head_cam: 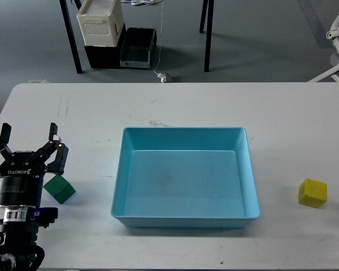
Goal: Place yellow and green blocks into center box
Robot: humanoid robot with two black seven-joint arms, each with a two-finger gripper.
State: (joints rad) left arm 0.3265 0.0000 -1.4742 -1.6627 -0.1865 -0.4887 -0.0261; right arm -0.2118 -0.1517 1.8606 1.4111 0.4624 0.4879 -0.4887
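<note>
The light blue center box (120, 169) sits in the middle of the white table with nothing inside it. The dark green block (60, 190) lies on the table to the left of the box, its upper left corner covered by my left gripper. That left gripper (28, 140) is open, its fingers spread wide, just left of and over the green block, with nothing between them. The yellow block (312, 192) rests alone on the table to the right of the box. My right gripper is out of view.
Beyond the table's far edge, a white crate (100, 22) and black crates (138, 48) stand on the floor between dark table legs (73, 45). A white chair base (336, 51) shows at the top right.
</note>
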